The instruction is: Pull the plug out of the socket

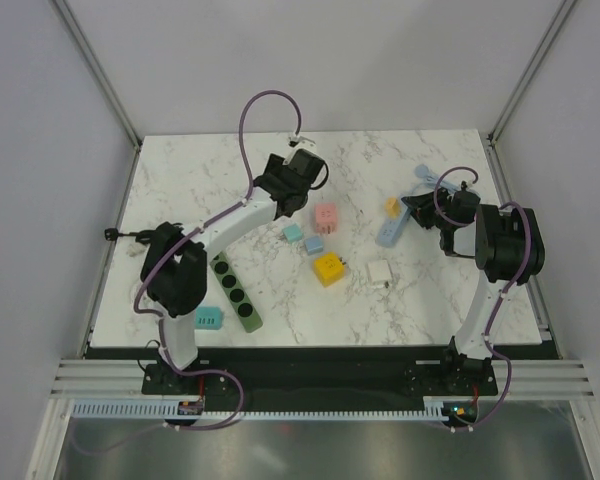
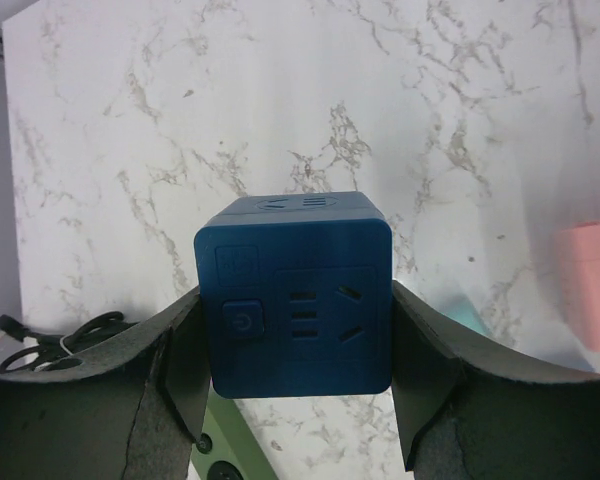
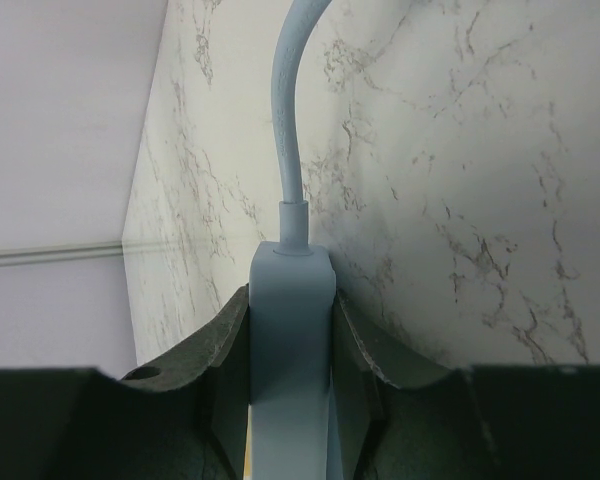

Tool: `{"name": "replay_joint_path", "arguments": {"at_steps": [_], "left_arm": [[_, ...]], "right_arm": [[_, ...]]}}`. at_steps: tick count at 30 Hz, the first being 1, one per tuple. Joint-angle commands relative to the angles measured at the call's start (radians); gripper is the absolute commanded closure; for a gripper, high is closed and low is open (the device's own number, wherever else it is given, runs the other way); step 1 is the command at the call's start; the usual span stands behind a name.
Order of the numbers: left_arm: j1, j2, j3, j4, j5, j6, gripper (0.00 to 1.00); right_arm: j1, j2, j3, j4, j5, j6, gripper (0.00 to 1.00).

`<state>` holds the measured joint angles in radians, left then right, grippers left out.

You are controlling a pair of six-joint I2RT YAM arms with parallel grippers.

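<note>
A dark blue cube socket (image 2: 295,290) sits between the fingers of my left gripper (image 2: 295,300), which is shut on its two sides and holds it above the marble table. Its facing side shows empty slots and a power button. No plug shows on it; the plug is hidden or out of view. In the top view my left gripper (image 1: 285,190) hangs over the table's middle back. My right gripper (image 3: 292,310) is shut on the end of a pale blue power strip (image 3: 292,330), where its cord (image 3: 288,120) comes out. In the top view that strip (image 1: 388,234) lies at right by my right gripper (image 1: 420,212).
A green power strip (image 1: 237,293) lies at front left, with a teal power strip beside it. A pink cube (image 1: 326,215), a small teal cube, a small light blue cube, a yellow cube (image 1: 329,268) and a white cube (image 1: 380,273) stand mid-table. A black cable (image 1: 120,237) lies at the left edge.
</note>
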<state>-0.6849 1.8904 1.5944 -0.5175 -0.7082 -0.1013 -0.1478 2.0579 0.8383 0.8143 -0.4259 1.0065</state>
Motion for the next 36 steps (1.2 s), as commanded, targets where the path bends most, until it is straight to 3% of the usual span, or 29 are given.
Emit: {"name": "replay_joint_path", "arguments": {"at_steps": [1,4,10,16,19,22,23,26,27,36], "left_arm": [[-0.002,0.088,0.074,0.014,-0.102,0.104,0.98],[-0.002,0.151,0.119,0.013,-0.111,0.132,0.98],[-0.002,0.248,0.188,0.005,-0.089,0.123,0.87],[-0.002,0.274,0.188,0.002,-0.076,0.083,0.70],[-0.004,0.268,0.179,0.001,-0.027,0.060,0.52],[-0.002,0.254,0.167,0.001,0.004,0.032,0.39],[-0.002,0.250,0.162,0.002,0.021,0.029,0.30],[-0.002,0.242,0.157,-0.001,0.039,0.020,0.18],[-0.002,0.237,0.157,-0.004,0.039,0.017,0.05],[-0.002,0.145,0.147,-0.012,0.068,-0.030,0.02]], "right_arm": [[-0.015,0.007,-0.008,0.043,0.039,-0.057,1.00],[-0.015,0.007,-0.008,0.046,0.038,-0.059,1.00],[-0.016,0.007,-0.007,0.052,0.030,-0.055,1.00],[-0.015,0.011,-0.004,0.057,0.026,-0.054,1.00],[-0.015,0.015,-0.002,0.060,0.022,-0.051,1.00],[-0.015,0.018,0.001,0.065,0.018,-0.046,1.00],[-0.015,0.021,0.001,0.066,0.016,-0.045,1.00],[-0.016,0.024,0.002,0.072,0.012,-0.042,1.00],[-0.016,0.025,0.002,0.072,0.010,-0.042,1.00],[-0.015,0.033,0.005,0.075,0.006,-0.037,1.00]]}}
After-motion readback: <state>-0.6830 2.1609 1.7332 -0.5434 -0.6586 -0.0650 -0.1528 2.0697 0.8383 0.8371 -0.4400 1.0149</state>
